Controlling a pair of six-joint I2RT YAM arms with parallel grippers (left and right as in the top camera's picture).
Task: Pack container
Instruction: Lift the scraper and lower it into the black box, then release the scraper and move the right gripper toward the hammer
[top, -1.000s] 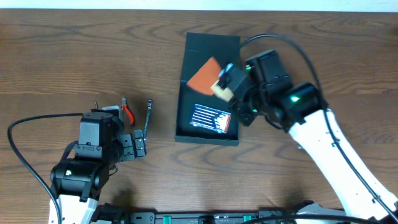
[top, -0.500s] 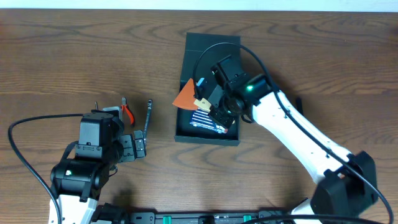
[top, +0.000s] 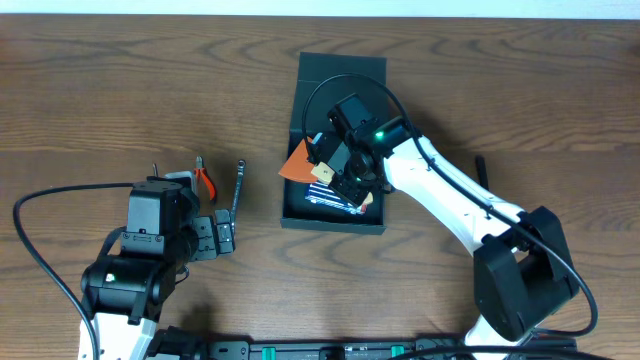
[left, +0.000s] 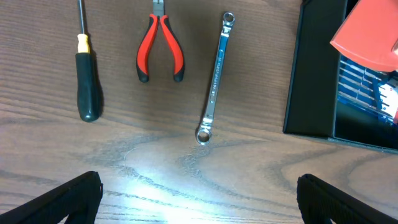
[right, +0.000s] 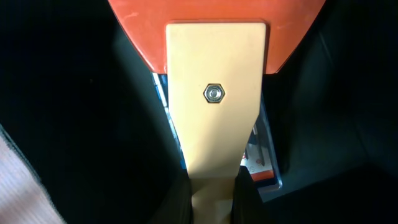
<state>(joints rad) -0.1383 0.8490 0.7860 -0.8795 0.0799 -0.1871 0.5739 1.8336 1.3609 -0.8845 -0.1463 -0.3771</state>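
Container, a black rigid rectangular box with hinged flap lid (top: 340, 72), sits open mid-table with the lid laid flat on the far side, so loading is from above. Right gripper (top: 338, 172) is pinched tight on the tan wooden handle (right: 214, 124) of a scraper. Its orange fan-shaped blade (right: 137, 31) leads, angled over the box's left wall; a handle-end grip keeps fingers off the walls. Blue-printed flat packet (top: 335, 200) already lies on the box floor. Left gripper (left: 199, 196) is spread wide and empty over the brown wooden table (top: 100, 90), facing the black-handled screwdriver (left: 87, 81), red-handled pliers (left: 160, 50) and chrome ring wrench (left: 214, 74). They look staged for the next pick. Risk: blade snagging the wall.
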